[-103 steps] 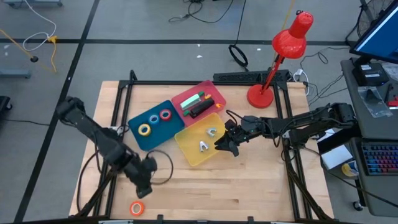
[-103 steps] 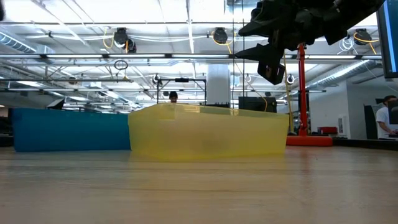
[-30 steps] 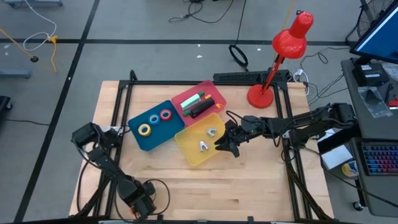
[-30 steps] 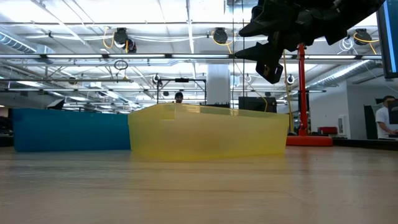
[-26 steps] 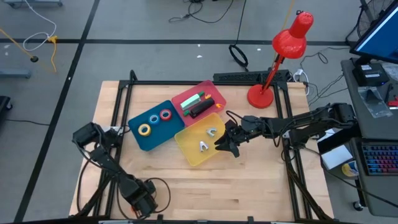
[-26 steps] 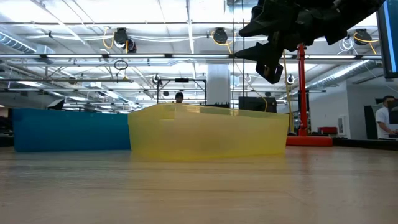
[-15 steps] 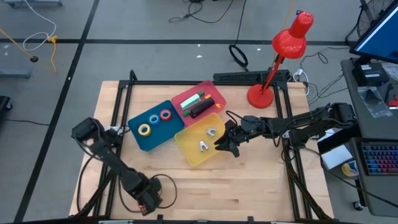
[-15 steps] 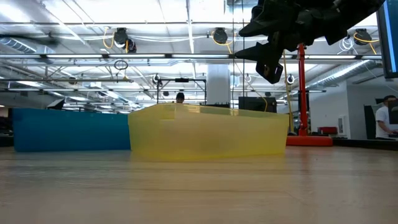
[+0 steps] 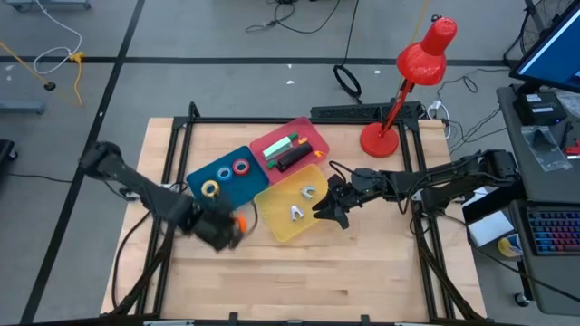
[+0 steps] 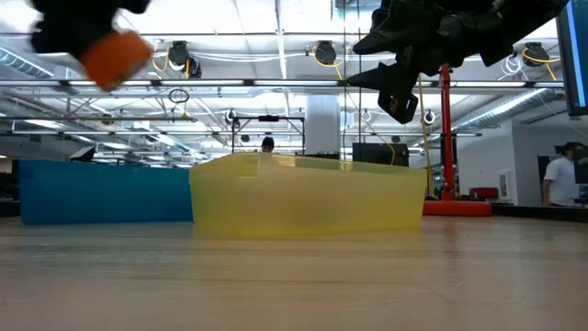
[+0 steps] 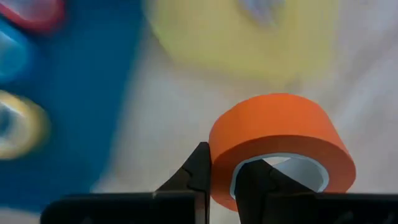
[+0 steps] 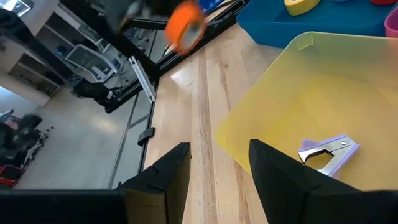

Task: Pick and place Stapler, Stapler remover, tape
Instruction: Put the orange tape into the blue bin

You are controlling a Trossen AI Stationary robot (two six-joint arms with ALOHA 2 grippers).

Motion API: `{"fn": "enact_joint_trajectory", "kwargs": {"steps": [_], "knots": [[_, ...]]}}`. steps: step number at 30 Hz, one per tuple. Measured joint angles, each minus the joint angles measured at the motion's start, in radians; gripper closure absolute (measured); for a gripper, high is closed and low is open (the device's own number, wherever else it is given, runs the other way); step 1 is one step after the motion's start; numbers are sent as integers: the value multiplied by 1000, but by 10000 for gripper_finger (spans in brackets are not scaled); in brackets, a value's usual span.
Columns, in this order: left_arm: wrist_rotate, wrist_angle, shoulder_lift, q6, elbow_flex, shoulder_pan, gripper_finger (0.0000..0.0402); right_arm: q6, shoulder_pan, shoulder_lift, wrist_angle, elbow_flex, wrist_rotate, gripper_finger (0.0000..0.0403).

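On the left of the high view, the left pincer point(image 9: 228, 228) is clenching the orange tape roll point(image 9: 239, 223) and holding it in the air, just below the blue bin point(image 9: 237, 195) near the middle of the frame. In the left wrist view the fingers point(image 11: 200, 171) are pinching only one wall of the ring. That is a thin hold, so the roll could be twisting loose or dropping onto the worktop point(image 9: 362, 272) and rolling away.

The yellow roll point(image 9: 210, 189), blue roll point(image 9: 225, 174) and red roll point(image 9: 241, 167) are already lying in the blue bin. If the orange one is let go too high, it could be bouncing off them and out. The yellow bin point(image 9: 283, 226) is sitting just to the right, so it could also be landing in the wrong bin.

Right of the middle, the right pincer point(image 9: 332, 213) is hanging half open with nothing in it, over the right edge of the yellow bin.
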Motion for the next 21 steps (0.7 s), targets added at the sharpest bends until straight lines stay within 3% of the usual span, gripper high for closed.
{"fn": "enact_joint_trajectory", "kwargs": {"steps": [4, 7, 15, 21], "knots": [[-129, -154, -54, 24, 0, 144, 366, 0, 0, 0, 0, 0, 0, 245], [-140, -214, -57, 90, 0, 277, 366, 0, 0, 0, 0, 0, 0, 245], [-45, -185, 40, 409, 0, 620, 366, 0, 0, 0, -2, 0, -1, 245], [79, -169, 163, 575, 0, 764, 366, 0, 0, 0, -8, 0, -2, 245]]}}
